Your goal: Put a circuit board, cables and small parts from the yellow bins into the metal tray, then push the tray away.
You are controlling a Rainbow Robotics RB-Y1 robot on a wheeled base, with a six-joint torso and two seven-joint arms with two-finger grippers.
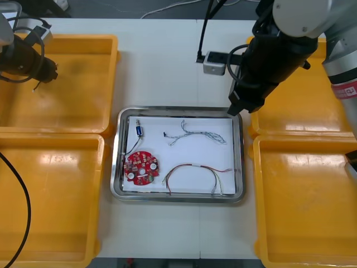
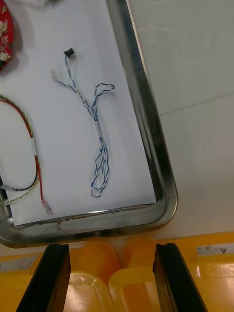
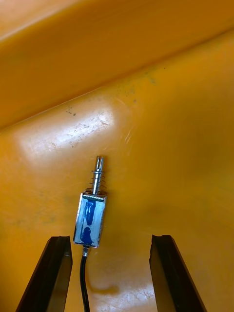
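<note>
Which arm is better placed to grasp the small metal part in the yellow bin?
Left: the left gripper, open, frames the small metal part in the yellow bin; the right gripper hangs by the tray.

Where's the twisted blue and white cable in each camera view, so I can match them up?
Front view: the blue and white cable lies in the metal tray's far right part, near the right end effector.
Right wrist view: the cable lies on the white paper in the tray, beyond the open fingers.
Left wrist view: this camera faces a yellow bin floor holding a small metal part.
Shared landmark: the red and yellow cable beside it.
</note>
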